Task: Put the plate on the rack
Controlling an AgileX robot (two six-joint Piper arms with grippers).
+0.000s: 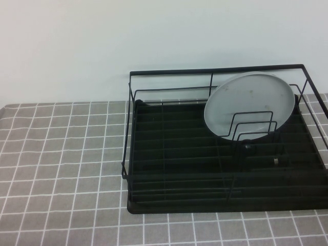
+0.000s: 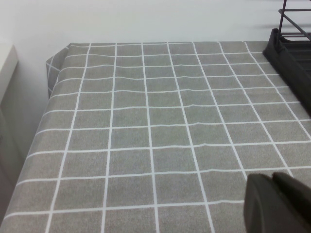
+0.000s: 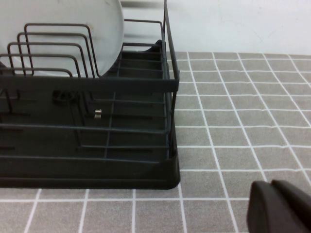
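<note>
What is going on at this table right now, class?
Nothing is being handled. The plate stands tilted on edge in the rack, leaning behind the divider loops on its right side. The left gripper is shut over bare checked tablecloth left of the rack. The right gripper is shut too, beside the rack's right side, apart from it. The placing looks done.

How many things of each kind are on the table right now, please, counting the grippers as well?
Plate: 1, standing tilted in the rack
Black wire dish rack: 1, on the checked tablecloth
Grippers: 2, both shut and empty; left gripper above bare cloth, right gripper beside the rack's end
Total: 4
</note>
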